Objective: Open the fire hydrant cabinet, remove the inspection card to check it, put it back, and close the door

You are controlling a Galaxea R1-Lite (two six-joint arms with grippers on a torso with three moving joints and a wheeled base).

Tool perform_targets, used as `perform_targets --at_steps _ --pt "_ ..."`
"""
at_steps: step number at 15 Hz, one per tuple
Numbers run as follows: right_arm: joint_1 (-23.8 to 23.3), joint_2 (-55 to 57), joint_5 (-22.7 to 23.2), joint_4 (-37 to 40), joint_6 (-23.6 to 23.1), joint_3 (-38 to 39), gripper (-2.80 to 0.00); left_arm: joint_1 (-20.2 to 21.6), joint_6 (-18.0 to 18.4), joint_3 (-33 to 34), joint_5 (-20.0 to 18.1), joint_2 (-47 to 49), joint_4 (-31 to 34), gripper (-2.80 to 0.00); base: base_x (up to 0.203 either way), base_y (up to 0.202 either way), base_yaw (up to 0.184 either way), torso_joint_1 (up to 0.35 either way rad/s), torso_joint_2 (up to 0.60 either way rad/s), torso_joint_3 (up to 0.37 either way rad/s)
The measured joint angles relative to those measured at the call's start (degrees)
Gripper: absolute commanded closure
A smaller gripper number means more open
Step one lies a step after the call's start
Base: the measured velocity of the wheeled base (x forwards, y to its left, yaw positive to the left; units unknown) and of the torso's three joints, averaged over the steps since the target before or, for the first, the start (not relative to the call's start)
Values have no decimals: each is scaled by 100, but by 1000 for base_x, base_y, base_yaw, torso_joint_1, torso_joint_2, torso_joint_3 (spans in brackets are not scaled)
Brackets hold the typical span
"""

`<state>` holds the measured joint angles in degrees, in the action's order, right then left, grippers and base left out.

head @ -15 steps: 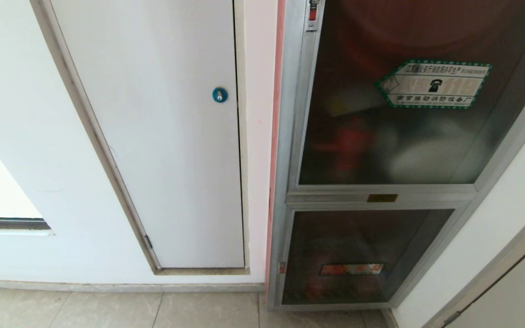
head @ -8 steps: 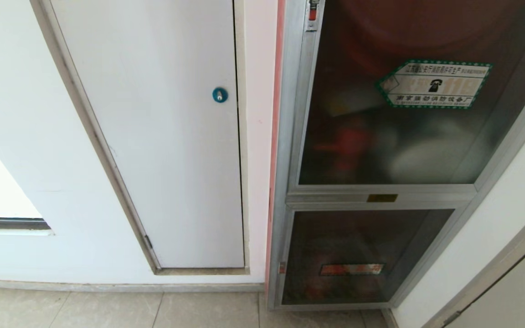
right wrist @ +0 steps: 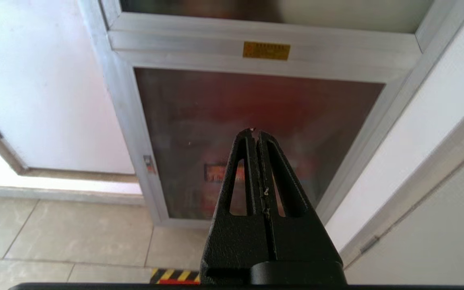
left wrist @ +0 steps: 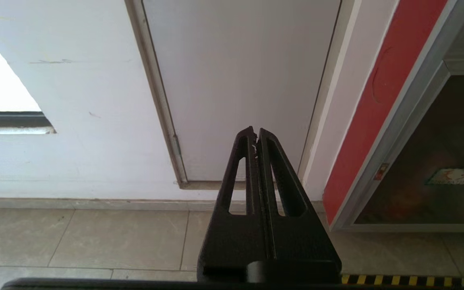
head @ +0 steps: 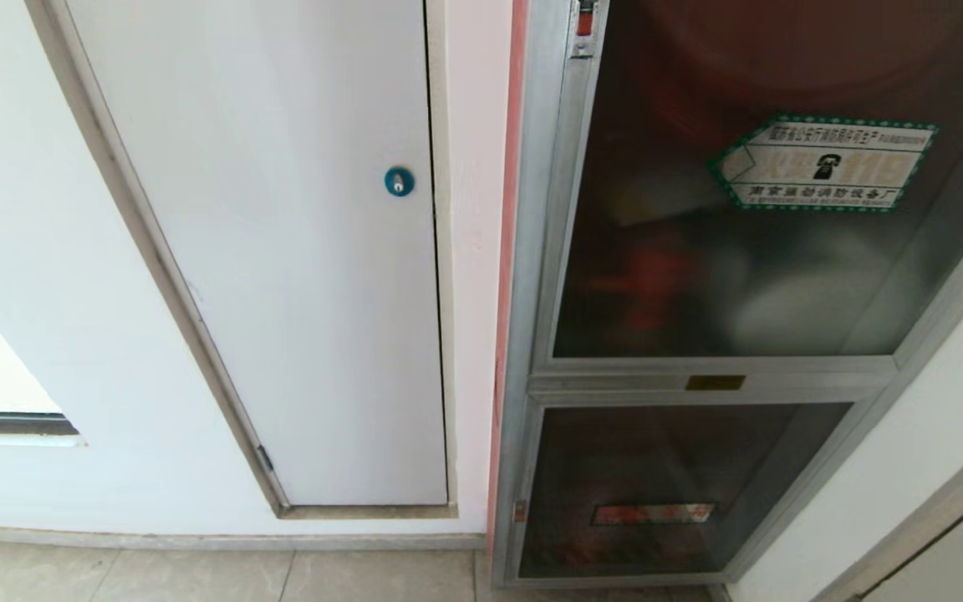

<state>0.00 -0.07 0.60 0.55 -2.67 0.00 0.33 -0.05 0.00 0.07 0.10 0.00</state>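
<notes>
The head view is shifting nearer the fire hydrant cabinet; its door ahead of both pressed-together tools, left tool and right tool, is staying closed.

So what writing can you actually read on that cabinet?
"119", faint, beside a phone icon: green-bordered sticker on the door.
Sticker's Chinese lines: too small to read.
Gold plate on the frame: too small.
Red label on the lower panel: blurred.
</notes>
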Motion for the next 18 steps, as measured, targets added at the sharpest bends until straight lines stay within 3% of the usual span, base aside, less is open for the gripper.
perform_targets --at_steps 13,18 --pt "0 0 0 -3 -2 0 0 0 -28 0 20 0 0 0 193 0 0 2 1 2" --pt "0 0 2 -2 36 0 0 -2 -37 0 23 0 0 0 19 0 0 3 2 0"
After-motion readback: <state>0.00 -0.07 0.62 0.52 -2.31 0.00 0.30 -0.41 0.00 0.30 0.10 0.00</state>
